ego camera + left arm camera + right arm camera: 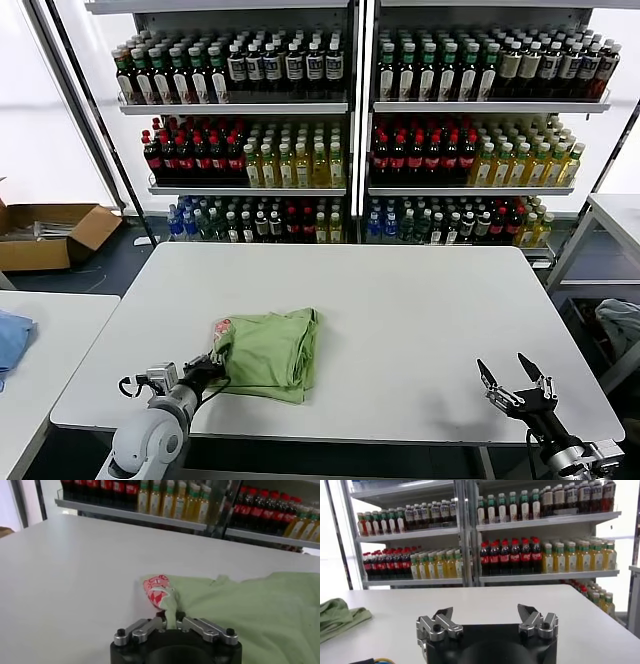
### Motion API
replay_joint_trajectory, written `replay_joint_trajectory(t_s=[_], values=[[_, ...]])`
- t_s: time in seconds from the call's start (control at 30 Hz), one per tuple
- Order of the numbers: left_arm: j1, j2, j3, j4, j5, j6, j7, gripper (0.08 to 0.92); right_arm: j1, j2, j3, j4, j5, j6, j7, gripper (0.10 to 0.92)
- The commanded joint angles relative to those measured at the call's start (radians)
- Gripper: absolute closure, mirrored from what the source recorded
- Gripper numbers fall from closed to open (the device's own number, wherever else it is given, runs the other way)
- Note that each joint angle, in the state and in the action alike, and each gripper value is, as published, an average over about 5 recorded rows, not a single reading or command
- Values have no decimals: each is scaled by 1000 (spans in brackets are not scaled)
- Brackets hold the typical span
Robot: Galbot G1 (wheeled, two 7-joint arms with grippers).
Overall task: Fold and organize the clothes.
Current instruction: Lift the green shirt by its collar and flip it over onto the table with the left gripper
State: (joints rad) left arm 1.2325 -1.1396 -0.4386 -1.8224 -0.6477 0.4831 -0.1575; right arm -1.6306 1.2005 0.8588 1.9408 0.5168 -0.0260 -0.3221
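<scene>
The clothes are one light green polo shirt, lying folded and rumpled on the white table near its front left. A red-and-white print shows at the shirt's left corner. My left gripper is at that corner, shut on a pinched fold of the green fabric. At the front right edge of the table my right gripper hovers open with nothing between its fingers; in the right wrist view the shirt lies far off.
Shelves of bottles stand behind the table. A second white table at the left carries a blue cloth. A cardboard box sits on the floor at far left. A greyish bundle of cloth lies at the right.
</scene>
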Motion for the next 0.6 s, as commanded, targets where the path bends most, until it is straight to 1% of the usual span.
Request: replay_joint_trajectory(t_s=[0.03,0.1,0.17,0.27,0.33,0.47,0.53,0.6], values=[[2,25,-191,-119,-120,-15,-59,868,6,2,-5,-4,0,0,1,203],[-2,59,-262,-137,-174,6,-69,868,10,3,-9,-4,-1,-1,1,203],[2,118,-336,-129,-227,25,-60,868,13,4,-12,-2,-1,-2,1,203],[15,223,-424,-73,-285,43,-31,868,15,4,-15,0,0,-1,1,203],[17,297,-456,-25,-316,51,-14,868,15,3,-18,-2,0,1,0,203],[-10,422,-463,49,-350,57,1,868,15,4,-22,1,0,3,-1,203],[-32,455,-448,66,-350,59,-1,868,15,6,-21,6,1,3,-1,203],[-49,464,-425,62,-347,64,-7,868,12,6,-19,9,2,5,-1,203]])
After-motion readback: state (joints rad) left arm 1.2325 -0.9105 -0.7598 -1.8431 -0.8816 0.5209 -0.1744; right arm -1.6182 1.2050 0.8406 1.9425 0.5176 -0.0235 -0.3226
